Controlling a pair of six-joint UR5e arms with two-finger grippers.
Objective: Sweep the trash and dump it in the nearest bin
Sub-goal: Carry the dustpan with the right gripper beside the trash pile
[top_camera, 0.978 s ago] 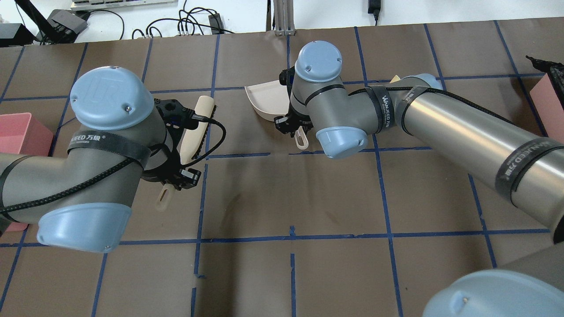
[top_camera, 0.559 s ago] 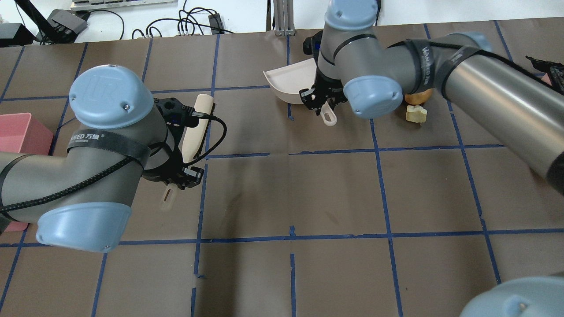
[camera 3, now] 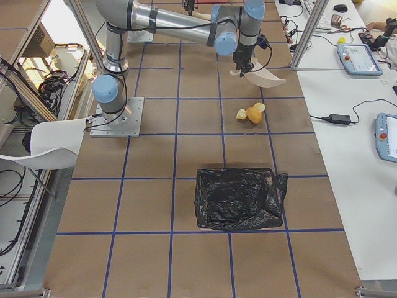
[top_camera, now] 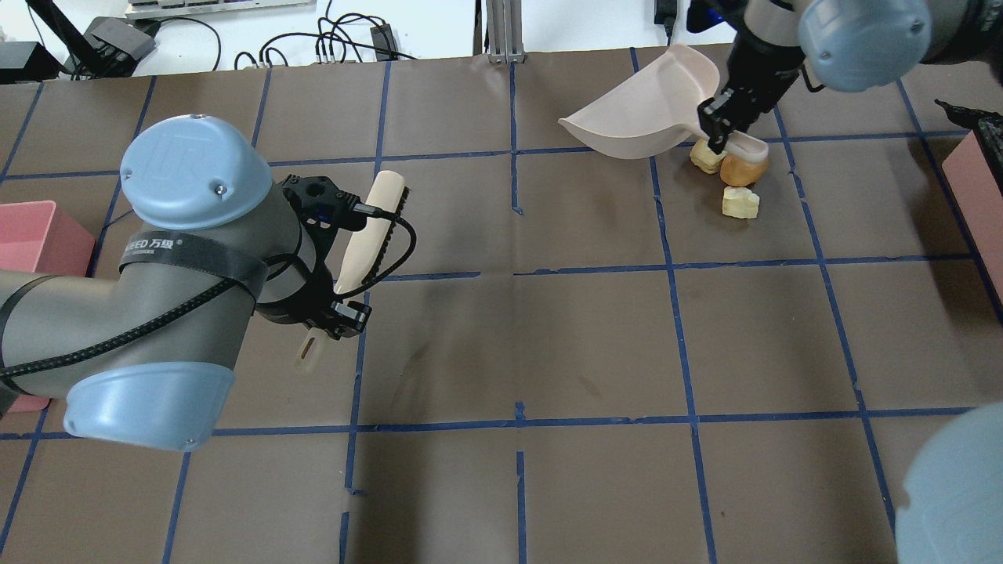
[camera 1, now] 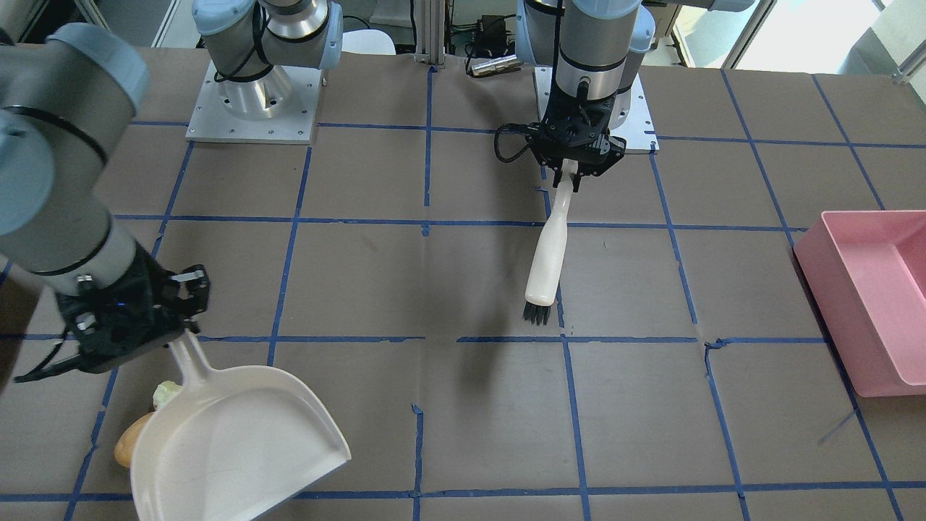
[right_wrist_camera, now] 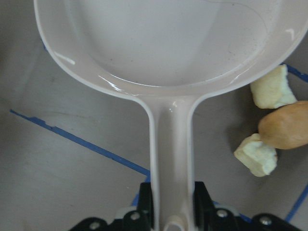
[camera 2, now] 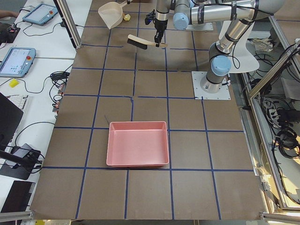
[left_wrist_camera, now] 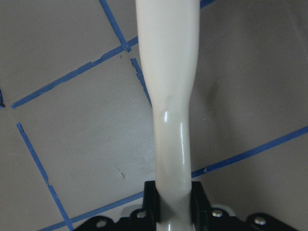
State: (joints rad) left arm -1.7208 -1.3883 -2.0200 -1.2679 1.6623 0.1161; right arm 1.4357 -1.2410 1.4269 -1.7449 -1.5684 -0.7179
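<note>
The trash is a tan lump (top_camera: 736,170) and two pale yellow chunks (top_camera: 740,203) (top_camera: 705,159) at the far right of the table. My right gripper (top_camera: 719,131) is shut on the handle of a cream dustpan (top_camera: 650,110), held tilted just above and left of the trash. In the right wrist view the lump (right_wrist_camera: 284,130) and the chunks (right_wrist_camera: 272,86) lie beside the pan (right_wrist_camera: 168,48). My left gripper (top_camera: 329,317) is shut on the handle of a cream brush (top_camera: 368,235), well to the left of the trash. The brush's black bristles (camera 1: 537,312) hang above the table.
A pink bin (camera 1: 868,289) stands at the table's left end, also seen in the overhead view (top_camera: 39,235). A bin lined with a black bag (camera 3: 239,198) stands at the right end, near the trash. Blue tape lines grid the brown table (top_camera: 517,345).
My right arm has carried the dustpan away and to the right, up to the trash, which now shows in full. My left arm has shifted the brush slightly right.
</note>
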